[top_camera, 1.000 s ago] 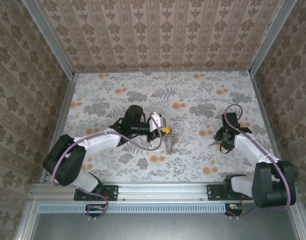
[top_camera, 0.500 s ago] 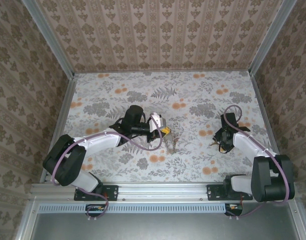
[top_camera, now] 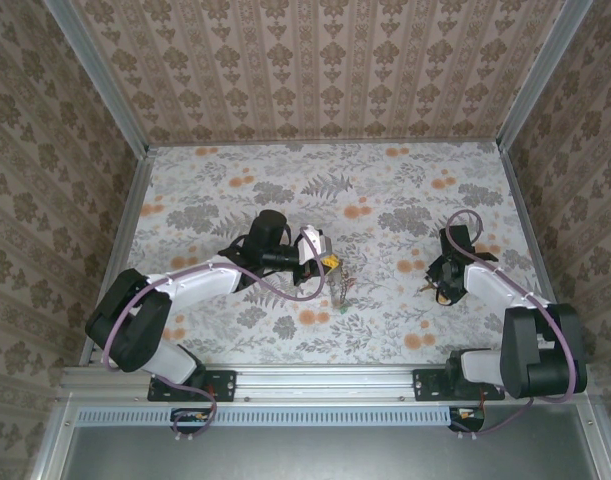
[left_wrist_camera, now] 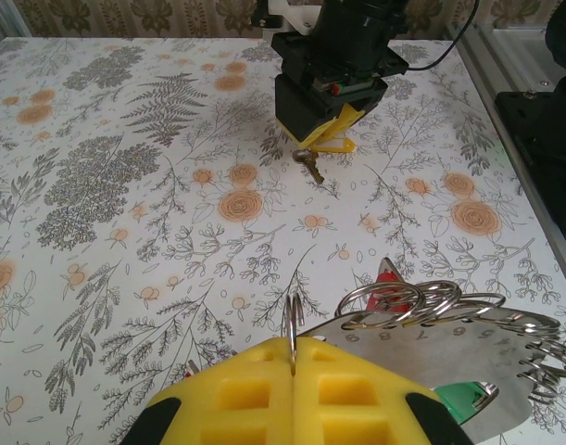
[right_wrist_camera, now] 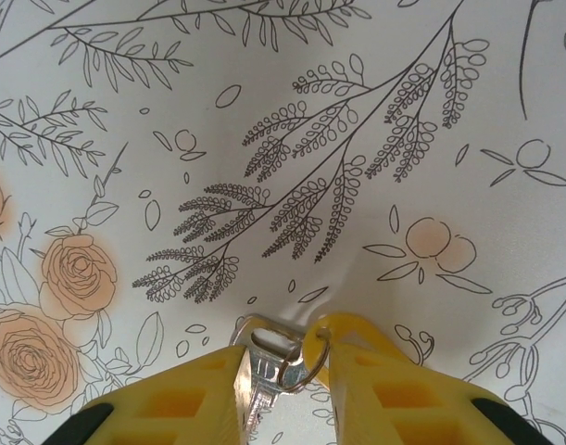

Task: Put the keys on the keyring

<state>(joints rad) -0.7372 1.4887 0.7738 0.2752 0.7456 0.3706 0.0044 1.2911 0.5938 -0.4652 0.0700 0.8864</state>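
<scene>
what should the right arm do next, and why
Probably finish closing the right gripper on the small key. The key and its little ring sit between the jaws, but a firm pinch isn't evident yet. The left gripper is shut on the keyring, ready to receive it.
</scene>
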